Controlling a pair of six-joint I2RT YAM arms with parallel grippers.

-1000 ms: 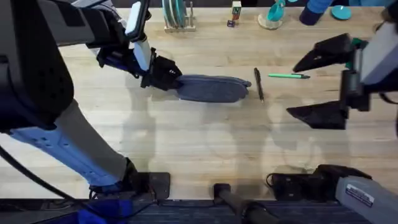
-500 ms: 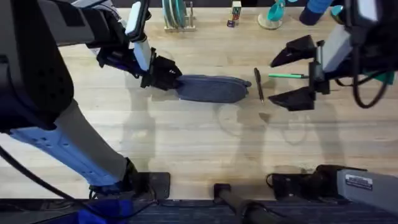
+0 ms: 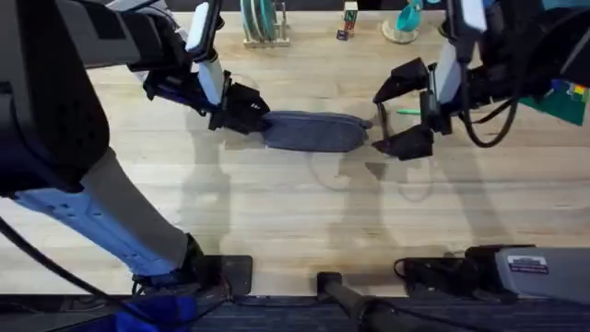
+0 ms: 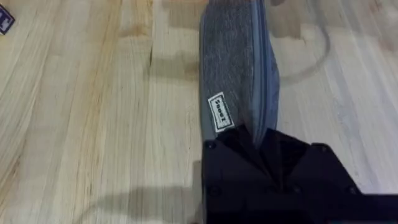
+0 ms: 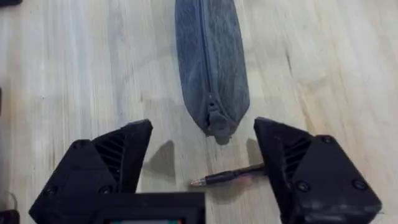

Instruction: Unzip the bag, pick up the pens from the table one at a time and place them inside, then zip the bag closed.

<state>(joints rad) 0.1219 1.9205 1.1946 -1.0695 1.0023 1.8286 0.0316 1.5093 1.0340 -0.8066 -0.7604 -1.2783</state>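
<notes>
A broad table [image 3: 304,221] of pale planks runs across the room, with a few odds and ends standing along its far edge. Two dark arms reach over it from the near side, the left one sweeping in from the left, the right one from the right.

The bag [image 3: 313,131] lies in the middle of the far half, its long axis running left to right, zipper along the top and, as far as I can see, fully closed; nothing of the inside shows, so I'd judge the pens are not in it yet. The left end effector [image 3: 241,109] is clamped on the bag's left end, pinching the fabric there and apparently anchoring it.

The right end effector [image 3: 398,109] hangs just off the bag's right end, its fingers spread wide with the gap facing the bag. From its wrist camera the zipper pull [image 5: 216,118] sits at that rounded right end, lying between the two spread fingers and a little ahead of them. That is the relation the next move turns on: the pull lies to the left of the right end effector, in line with the bag's length, and the right arm is the one placed to take it.

The black pen [image 3: 383,127] lies just right of the bag, crosswise to it, under the right end effector. The green pen [image 3: 408,112] is a little farther right, partly hidden by it.
</notes>
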